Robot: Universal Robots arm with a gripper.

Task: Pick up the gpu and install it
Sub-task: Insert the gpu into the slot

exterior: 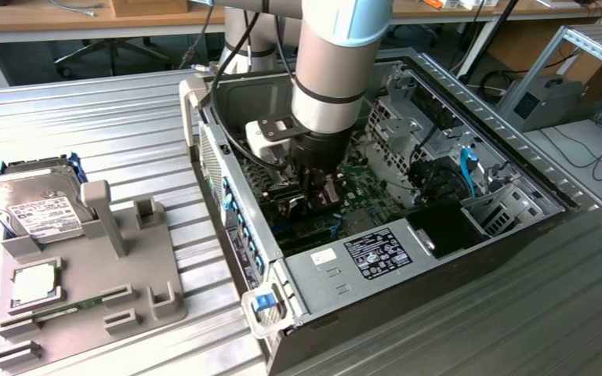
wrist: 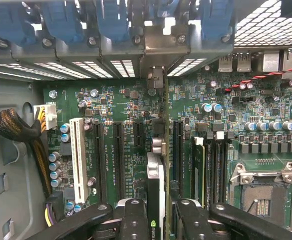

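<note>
In the wrist view the gpu (wrist: 155, 175) is seen edge-on, a thin card with a silver part and a green logo near the fingers. It stands upright over the black expansion slots of the green motherboard (wrist: 126, 105), and its metal bracket end reaches the rear slot openings. My gripper (wrist: 159, 206) is shut on it, with one black finger (wrist: 135, 220) on each side. In the exterior view the gripper (exterior: 317, 194) is down inside the open computer case (exterior: 385, 258), low over the board.
A white slot (wrist: 77, 157), a sleeved cable bundle (wrist: 16, 127) and the CPU socket (wrist: 263, 192) flank the card. Outside the case, a grey fixture (exterior: 92, 274) holds a hard drive (exterior: 34, 205), a processor (exterior: 34, 286) and a memory stick (exterior: 71, 307).
</note>
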